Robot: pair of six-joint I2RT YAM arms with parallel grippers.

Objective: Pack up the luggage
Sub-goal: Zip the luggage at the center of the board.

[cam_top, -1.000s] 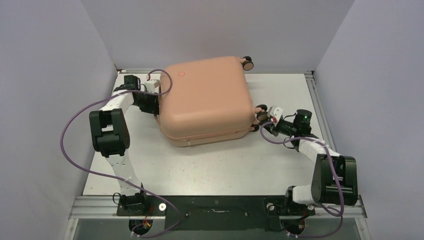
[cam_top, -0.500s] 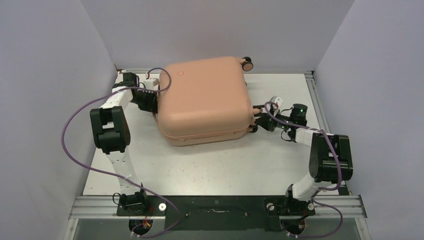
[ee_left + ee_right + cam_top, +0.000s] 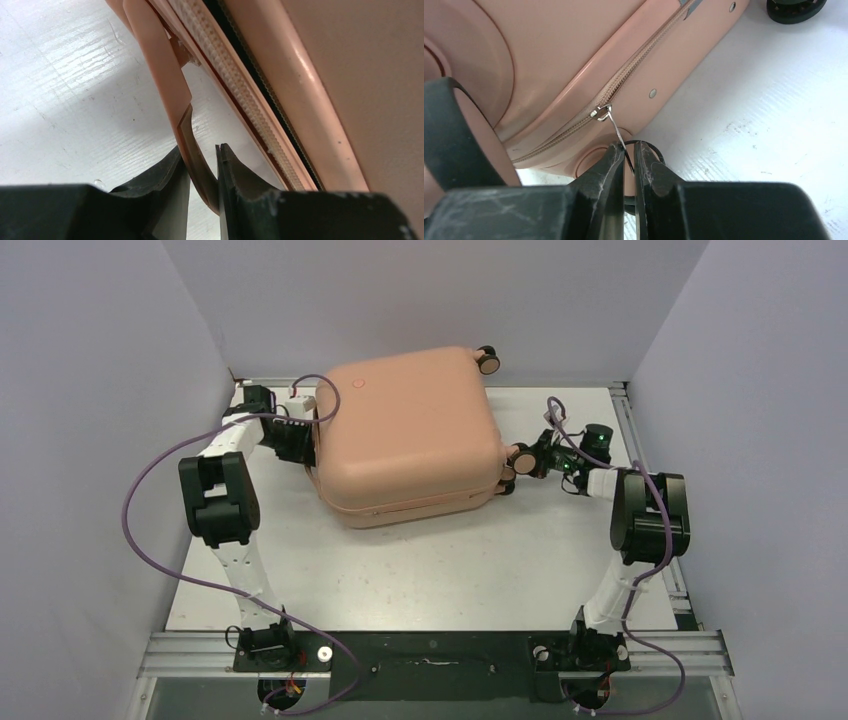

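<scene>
- The suitcase (image 3: 410, 440) lies shut on its broad side toward the back of the table (image 3: 400, 580), wheels to the right and a small round dot (image 3: 361, 382) on the upper shell near its far left corner.
- The left gripper (image 3: 200, 160) is at the suitcase's left side. Its jaws are narrowly parted and clamped on the pink handle (image 3: 160, 85), a strap that bows out from the shell beside the zip teeth (image 3: 235, 85).
- The right gripper (image 3: 627, 146) is at the suitcase's right near corner, just beside one wheel (image 3: 522, 459). Its jaws are all but closed, pinching the thin metal zip pull (image 3: 616, 131).
- That pull hangs from the slider (image 3: 599, 112) on the seam between the two shells, where the zip (image 3: 644, 62) runs along the edge.
- Another wheel (image 3: 487, 361) sticks out at the suitcase's far right corner.
</scene>
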